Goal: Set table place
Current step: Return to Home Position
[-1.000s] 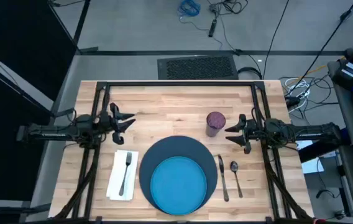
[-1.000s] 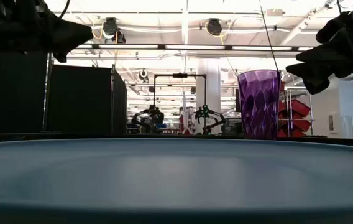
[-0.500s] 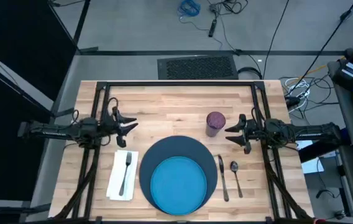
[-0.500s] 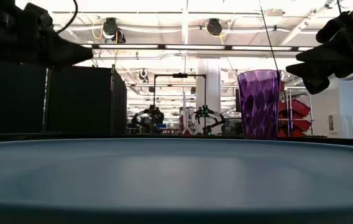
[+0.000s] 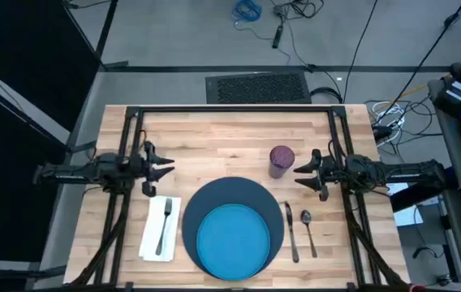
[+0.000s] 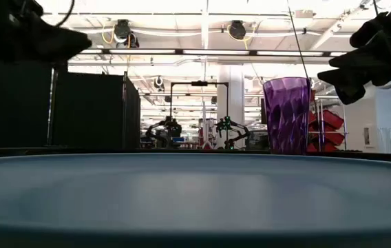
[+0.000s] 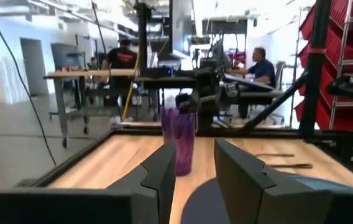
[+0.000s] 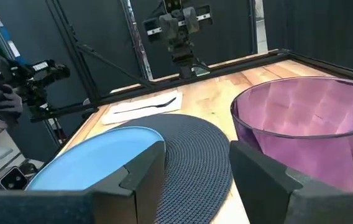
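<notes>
On the table (image 5: 214, 134) lies the place: a dark blue round mat (image 5: 234, 197) with a bright blue plate (image 5: 232, 241) on it. A white napkin (image 5: 153, 235) with a fork (image 5: 165, 223) lies to its left. A knife (image 5: 291, 231) and a spoon (image 5: 308, 229) lie to its right, and the purple cup (image 5: 281, 160) stands at the mat's far right. My left gripper (image 5: 165, 169) hovers open just beyond the napkin. My right gripper (image 5: 297, 174) hovers open close beside the cup's right side, with nothing between its fingers (image 8: 145, 168).
A black metal frame (image 5: 230, 109) runs along the table's far side, and both arms reach in over its side rails. Bare wood lies between the two grippers, beyond the mat. People sit at desks (image 7: 257, 65) in the room behind.
My left gripper has drawn back a little toward the table's left and near edges, staying open. My right gripper and all the things on the table have kept still.
</notes>
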`<state>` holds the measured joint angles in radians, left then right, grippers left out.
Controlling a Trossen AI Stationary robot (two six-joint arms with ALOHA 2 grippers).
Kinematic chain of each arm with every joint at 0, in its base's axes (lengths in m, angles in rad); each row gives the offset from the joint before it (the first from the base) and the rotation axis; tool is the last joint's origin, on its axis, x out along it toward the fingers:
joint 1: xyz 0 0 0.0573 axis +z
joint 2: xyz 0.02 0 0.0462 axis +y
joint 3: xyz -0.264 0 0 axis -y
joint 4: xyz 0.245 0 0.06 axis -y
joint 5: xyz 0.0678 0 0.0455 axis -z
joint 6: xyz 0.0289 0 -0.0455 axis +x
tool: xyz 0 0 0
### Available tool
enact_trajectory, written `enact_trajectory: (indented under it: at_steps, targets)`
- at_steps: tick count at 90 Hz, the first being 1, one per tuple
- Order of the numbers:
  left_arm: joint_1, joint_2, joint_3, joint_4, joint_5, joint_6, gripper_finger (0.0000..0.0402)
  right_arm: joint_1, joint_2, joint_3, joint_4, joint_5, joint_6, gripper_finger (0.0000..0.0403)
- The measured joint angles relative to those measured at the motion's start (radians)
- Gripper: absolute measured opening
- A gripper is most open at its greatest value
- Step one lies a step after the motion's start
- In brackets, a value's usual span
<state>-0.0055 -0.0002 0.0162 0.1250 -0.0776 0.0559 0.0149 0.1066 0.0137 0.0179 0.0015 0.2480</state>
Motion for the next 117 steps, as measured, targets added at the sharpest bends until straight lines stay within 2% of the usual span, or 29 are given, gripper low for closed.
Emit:
enact_trajectory:
  at_steps: [39,65,117]
  targets:
    - [-0.002,0.0,-0.008,-0.107,0.004,-0.024,0.0094,-0.001,0.006,0.0,0.0,0.001,-0.017,0.0169]
    - [-0.002,0.008,-0.008,-0.116,0.062,-0.077,0.0094,-0.001,0.009,0.0,0.0,0.0,-0.024,0.0169]
    - [-0.002,0.017,-0.009,-0.115,0.063,-0.066,0.0094,-0.001,0.009,0.0,0.0,0.0,-0.063,0.0169]
